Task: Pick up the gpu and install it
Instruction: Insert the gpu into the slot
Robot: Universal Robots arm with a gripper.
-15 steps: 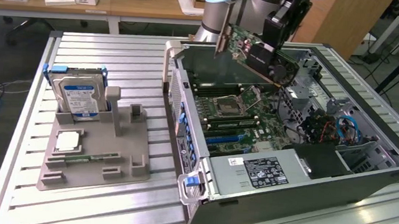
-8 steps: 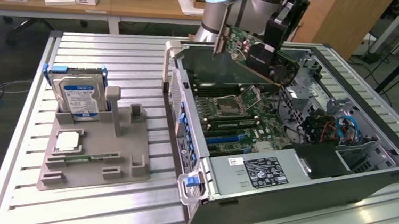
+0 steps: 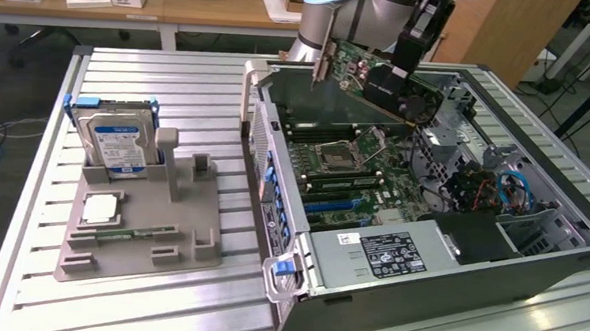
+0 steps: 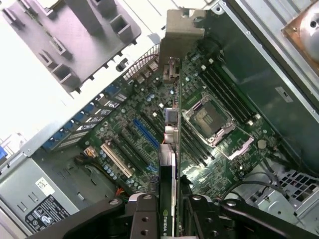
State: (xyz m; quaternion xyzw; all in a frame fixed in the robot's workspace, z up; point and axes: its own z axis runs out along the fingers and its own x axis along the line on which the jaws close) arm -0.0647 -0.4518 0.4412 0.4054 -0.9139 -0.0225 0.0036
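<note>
Your gripper [image 3: 398,94] hangs over the open computer case [image 3: 295,308] with its two fingers [image 4: 142,214] pinched on the gpu [image 3: 361,64], one on each flat side of the card. In the exterior view the gpu sits high at the far end of the case. It is tilted, clear of the motherboard [image 3: 372,183] below it, and not seated in any slot.

From the wrist, you look down the gpu [image 4: 169,164] edge-on. It runs straight away from the gripper [image 4: 169,221], and its silver bracket [image 4: 182,32] is at the end farthest from the fingers, near the rear wall of the case. Under the card are the long expansion slots, a blue one [image 4: 146,134] and a white one [image 4: 117,159], both lying to one side of the card's edge. The empty processor socket [image 4: 209,117] lies on the other side. Whether the card's edge lines up with a slot cannot be told.

The case lies on its side on a slatted metal table [image 3: 175,77], with the power supply [image 3: 383,251] at its near end. Well apart from your gripper, at the exterior view's left, a grey holder [image 3: 179,227] carries an upright hard drive [image 3: 117,144] with a blue label.
</note>
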